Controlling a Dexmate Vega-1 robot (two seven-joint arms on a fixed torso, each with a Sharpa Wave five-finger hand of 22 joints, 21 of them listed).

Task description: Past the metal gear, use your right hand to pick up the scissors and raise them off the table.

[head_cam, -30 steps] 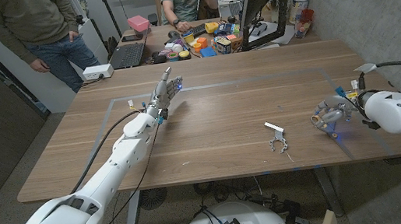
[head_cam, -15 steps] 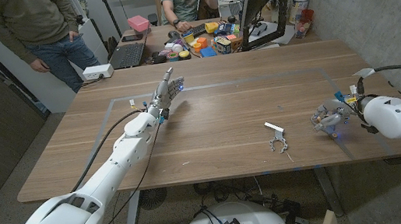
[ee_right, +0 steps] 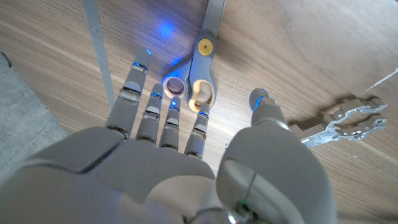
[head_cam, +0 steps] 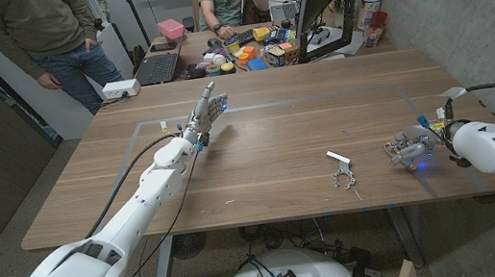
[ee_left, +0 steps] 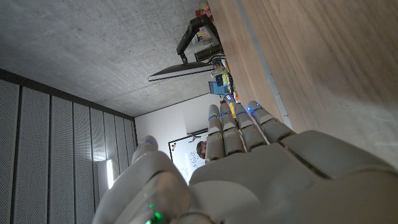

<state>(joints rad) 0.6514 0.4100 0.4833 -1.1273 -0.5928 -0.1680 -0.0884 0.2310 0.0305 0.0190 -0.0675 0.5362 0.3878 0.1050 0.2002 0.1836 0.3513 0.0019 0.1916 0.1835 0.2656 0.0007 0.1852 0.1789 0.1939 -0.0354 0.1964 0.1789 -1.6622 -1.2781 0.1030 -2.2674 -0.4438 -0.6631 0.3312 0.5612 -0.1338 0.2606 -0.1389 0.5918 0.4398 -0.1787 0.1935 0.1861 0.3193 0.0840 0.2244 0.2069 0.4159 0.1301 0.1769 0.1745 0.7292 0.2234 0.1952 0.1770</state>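
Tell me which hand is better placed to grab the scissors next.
The right hand: its fingers hover just above the scissors, beside the metal gear. The left hand is far across the table.

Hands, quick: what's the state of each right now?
Left hand: open, fingers straight, holding nothing.
Right hand: open, fingers spread over the scissors, not gripping them yet.

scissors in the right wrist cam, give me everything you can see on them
The grey-handled scissors lie flat on the wooden table, blades closed, running away from the right hand. A yellowish pivot screw sits mid-body; one finger loop has a cream lining, the other looks pale under the blue glow. The fingertips hover at the loops, and contact cannot be told. The metal gear piece lies apart, to one side.
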